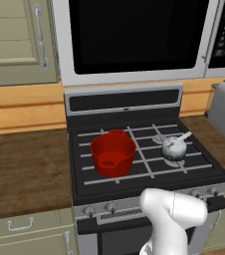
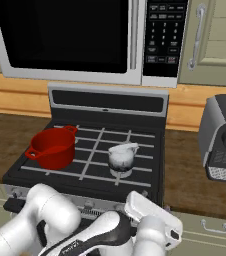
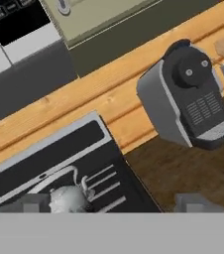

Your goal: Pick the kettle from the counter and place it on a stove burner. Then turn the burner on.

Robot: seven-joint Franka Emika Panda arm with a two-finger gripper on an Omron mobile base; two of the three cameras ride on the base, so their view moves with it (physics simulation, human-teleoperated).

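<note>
The small mottled silver kettle [image 1: 174, 148] [image 2: 121, 157] stands upright on the front right stove burner of the black cooktop, on the grey grate bars [image 1: 149, 159]. In the hand view the kettle [image 3: 69, 198] shows low down, close to the left fingertip [image 3: 33, 203]. My gripper [image 3: 116, 204] is open, its tips wide apart with nothing between them, and it hangs back from the stove's front right corner. The brown wood counter [image 1: 25, 169] [image 2: 195, 180] runs along both sides of the stove.
A red two-handled pot [image 1: 113, 152] [image 2: 52, 147] sits on the left front burner. A grey coffee machine [image 2: 222, 140] [image 3: 188, 94] stands on the right counter. Silver knobs [image 1: 111, 206] line the stove front. A microwave [image 1: 134, 35] hangs above.
</note>
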